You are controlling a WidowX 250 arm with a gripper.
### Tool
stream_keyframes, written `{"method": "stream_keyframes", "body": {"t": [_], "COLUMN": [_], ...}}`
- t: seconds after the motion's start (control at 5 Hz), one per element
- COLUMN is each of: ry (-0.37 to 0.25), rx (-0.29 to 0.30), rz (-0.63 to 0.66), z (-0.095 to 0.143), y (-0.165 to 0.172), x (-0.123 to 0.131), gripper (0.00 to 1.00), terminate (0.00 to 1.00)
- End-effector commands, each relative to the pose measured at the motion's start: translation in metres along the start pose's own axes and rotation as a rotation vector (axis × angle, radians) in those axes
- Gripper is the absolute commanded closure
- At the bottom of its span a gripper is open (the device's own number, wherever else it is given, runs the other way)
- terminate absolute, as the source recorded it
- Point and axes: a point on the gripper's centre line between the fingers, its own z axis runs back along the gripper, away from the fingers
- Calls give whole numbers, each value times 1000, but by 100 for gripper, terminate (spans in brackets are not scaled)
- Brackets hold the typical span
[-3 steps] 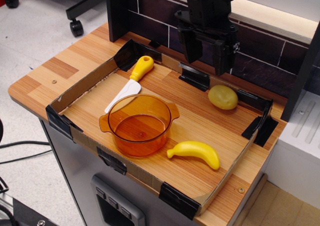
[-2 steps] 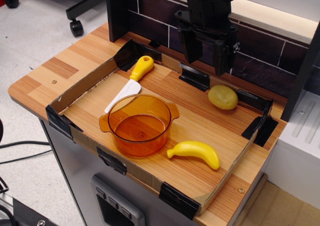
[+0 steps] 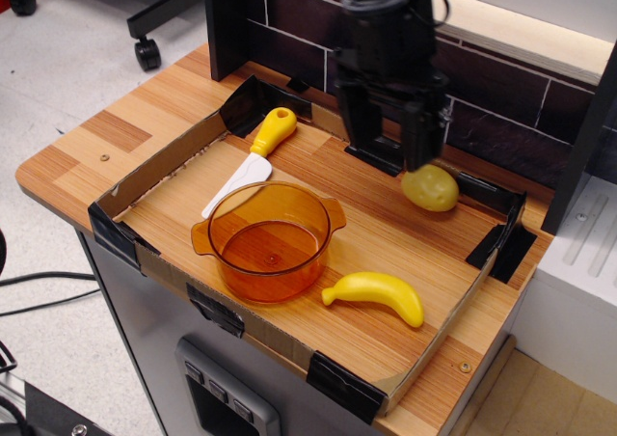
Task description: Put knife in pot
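Note:
The knife (image 3: 254,155) lies flat at the tray's back left, its yellow handle toward the wall and its white blade pointing at the pot. The translucent orange pot (image 3: 269,240) stands upright and empty at the front left of the tray, its rim just in front of the blade tip. My black gripper (image 3: 388,154) hangs open and empty over the back of the tray, to the right of the knife handle and well apart from it.
A yellow toy potato (image 3: 431,188) sits just right of the gripper. A yellow banana (image 3: 376,294) lies at the front right of the pot. Low cardboard walls (image 3: 157,156) with black tape corners ring the tray. A dark brick wall stands behind.
The gripper has moved down and slightly left, toward the tray floor. The knife, pot, banana and potato have not moved.

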Motion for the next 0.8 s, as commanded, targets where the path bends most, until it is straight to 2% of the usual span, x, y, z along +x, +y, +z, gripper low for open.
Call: {"method": "stream_keyframes", "body": {"t": [0.0, 0.2, 0.6], "ry": [-216, -195, -170], "rx": [49, 55, 169], "rz": [97, 171, 242], "z": [47, 40, 19], "y": [36, 60, 92], "x": [-2, -1, 8], "gripper": [0, 0, 0], "terminate": [0, 0, 0]}}
